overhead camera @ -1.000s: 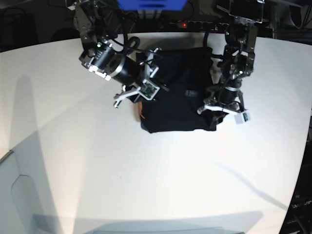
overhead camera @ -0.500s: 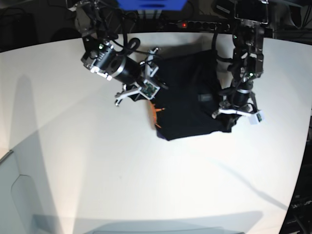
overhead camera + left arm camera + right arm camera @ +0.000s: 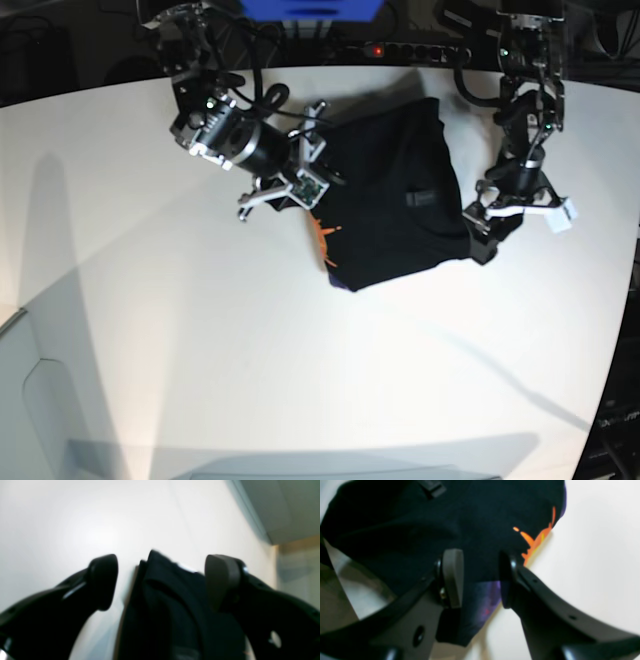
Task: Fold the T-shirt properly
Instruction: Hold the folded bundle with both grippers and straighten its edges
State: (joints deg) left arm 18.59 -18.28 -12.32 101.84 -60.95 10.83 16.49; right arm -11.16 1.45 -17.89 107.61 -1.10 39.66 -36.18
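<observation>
We see the right gripper (image 3: 480, 580) with its fingers part open above the black T-shirt (image 3: 395, 200), orange and purple print showing just past the pads. The left gripper (image 3: 160, 582) has its fingers spread wide, with a bunched edge of the shirt between them, against one pad. In the base view the shirt lies crumpled between both arms on the white table (image 3: 200, 350); beyond it, dark equipment.

White table (image 3: 300, 380), dark background, blue panel (image 3: 310, 8)
</observation>
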